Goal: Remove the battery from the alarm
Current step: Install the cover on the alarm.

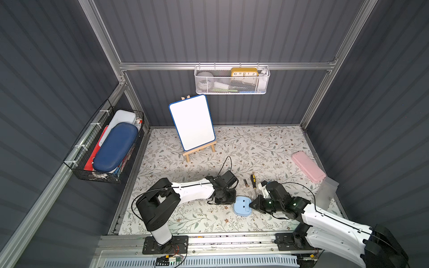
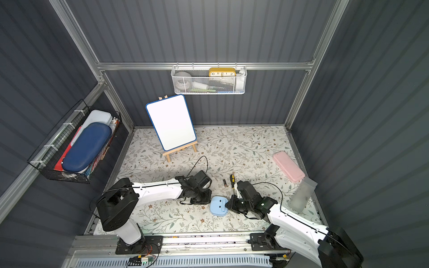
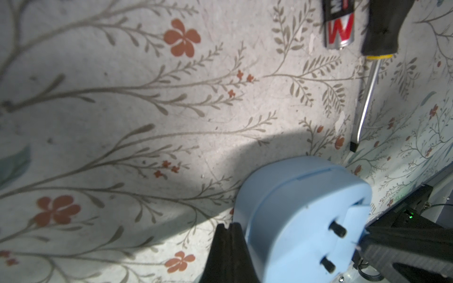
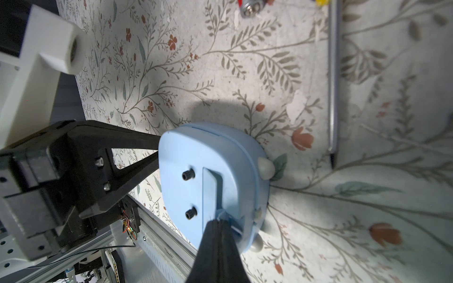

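Right wrist view: light-blue alarm (image 4: 220, 156) lies face down on the floral worktop (image 4: 171, 73). Its plain back is up, w/ two small black knobs and a long recessed panel beside them. Body is a rounded square w/ pale grey nubs on one edge. Right gripper (image 4: 219, 221), fingers pressed together w/ nothing between, has its tip on the panel's end at the alarm's rim. Left gripper (image 3: 228, 227), also pressed together and empty, sits at the alarm's opposite side; touching or just short, can't tell. Battery (image 1: 245, 182) is out of the alarm, on the worktop farther from the robot's base, near but apart, alongside a black-and-yellow screwdriver (image 1: 253, 182). Left wrist view shows the battery's dark wrap w/ red and silver print.
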